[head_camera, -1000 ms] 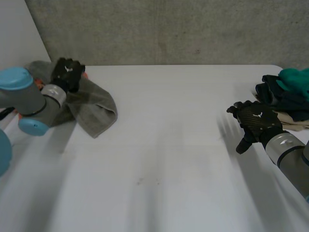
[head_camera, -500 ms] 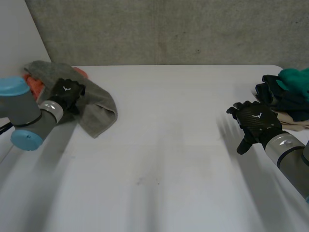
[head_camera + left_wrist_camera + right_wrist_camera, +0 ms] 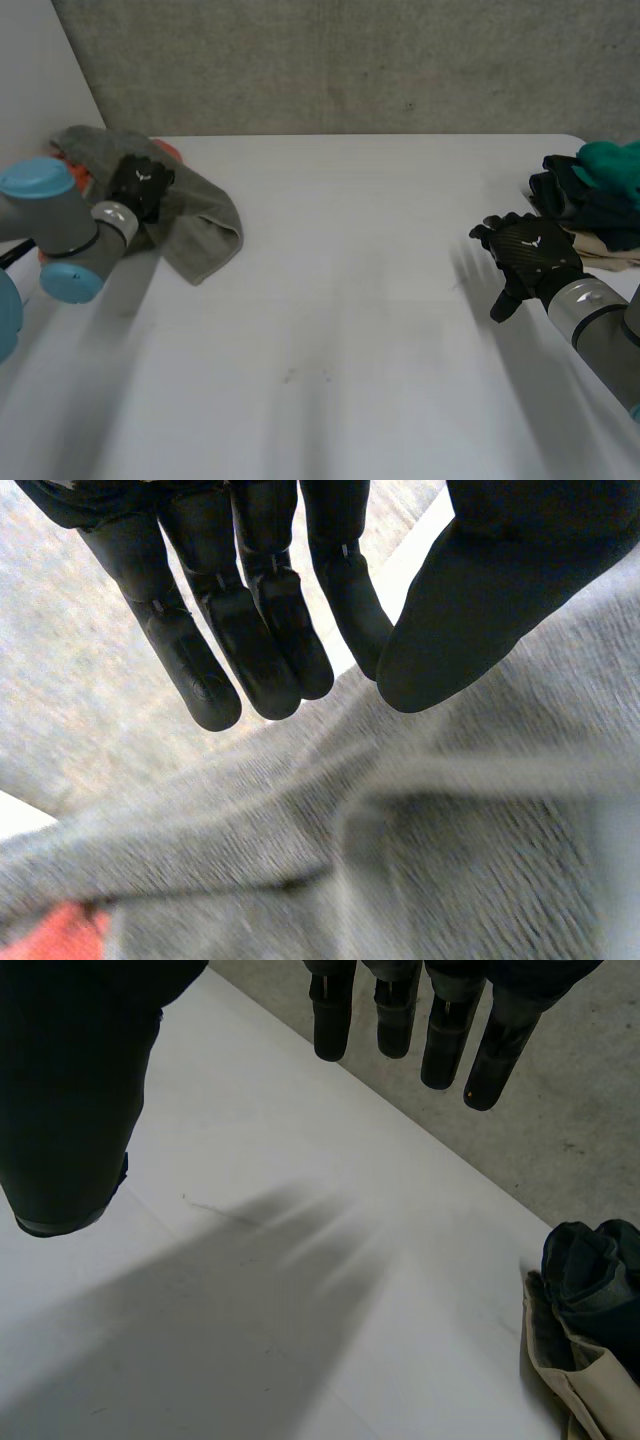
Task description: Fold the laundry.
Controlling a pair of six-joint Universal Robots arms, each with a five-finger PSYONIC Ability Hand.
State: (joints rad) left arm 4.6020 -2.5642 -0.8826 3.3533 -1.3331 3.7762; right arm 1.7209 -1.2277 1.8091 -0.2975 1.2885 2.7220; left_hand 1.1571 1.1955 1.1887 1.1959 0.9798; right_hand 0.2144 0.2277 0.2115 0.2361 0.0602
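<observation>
White rectangular table, mostly bare through the middle.

Crumpled grey terry cloth lies at 10 o'clock on the table, one lobe drooping toward 5 o'clock. Its outline matches a second ago, so it has not been lifted or dragged.

Heap of dark, teal and beige garments sits at 3 o'clock on the table edge, unchanged.

Bright orange fabric scrap pokes out from under the grey cloth's 9 o'clock side.

Left hand rests over the grey cloth's middle. It has pulled back from the cloth's far edge and then crept forward a little. In the left wrist view its fingers are straight, with the thumb close beside them and nothing pinched between. Grey weave lies just below.

Right hand hangs over bare table at 4 o'clock, fingers spread, holding nothing, barely shifted.

Judgement: no fold has begun. The left hand seems to be hunting for a purchase on the grey cloth, and an edge or corner must be found first.
</observation>
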